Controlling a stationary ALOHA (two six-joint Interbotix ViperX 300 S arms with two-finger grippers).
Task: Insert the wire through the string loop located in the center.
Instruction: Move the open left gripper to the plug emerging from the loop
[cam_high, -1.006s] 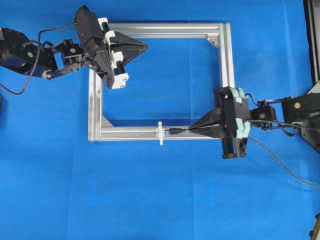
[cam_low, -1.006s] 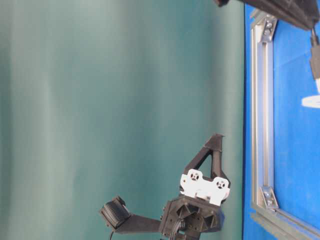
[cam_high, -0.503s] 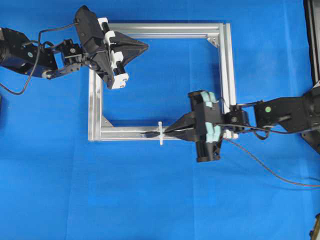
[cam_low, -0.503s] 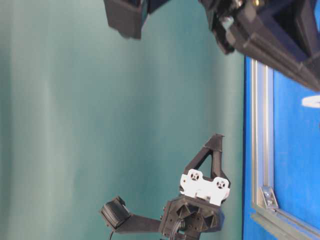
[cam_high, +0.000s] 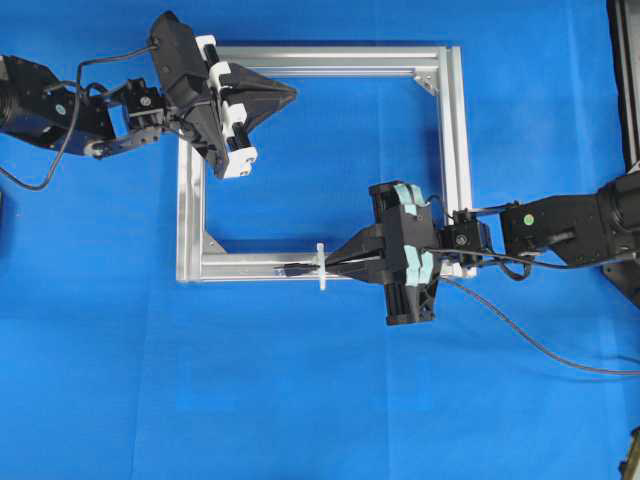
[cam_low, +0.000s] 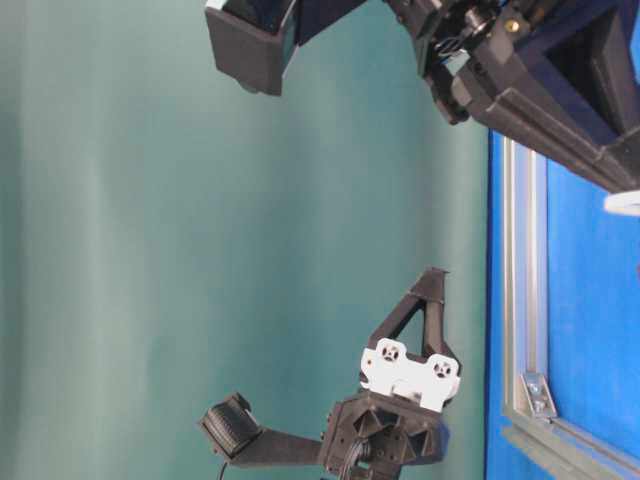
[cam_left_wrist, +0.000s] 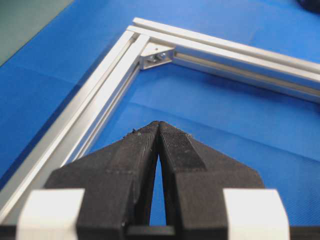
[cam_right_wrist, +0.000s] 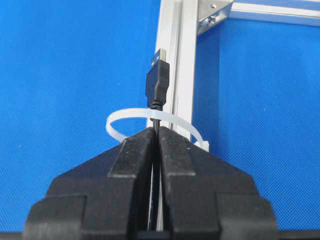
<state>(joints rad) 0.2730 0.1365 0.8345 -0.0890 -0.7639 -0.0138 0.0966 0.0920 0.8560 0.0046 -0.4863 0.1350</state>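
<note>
The wire (cam_right_wrist: 157, 85) is pinched between the pressed-together fingers of the right claw (cam_right_wrist: 156, 131), just behind its dark plug, whose metallic tip is pointed away from the wrist camera. The plug has been passed through the string loop (cam_right_wrist: 131, 117), the white band being seen arched across the wire right at the claw's fingertips. In the overhead view the loop (cam_high: 321, 267) is fixed upright on the near rail of the aluminium frame (cam_high: 455, 130), which lies flat on the blue worktop (cam_high: 300, 400), and the rest of the wire is trailed off to the right. The left claw (cam_high: 290, 94) is pressed together on nothing, held over the frame's far left corner.
</note>
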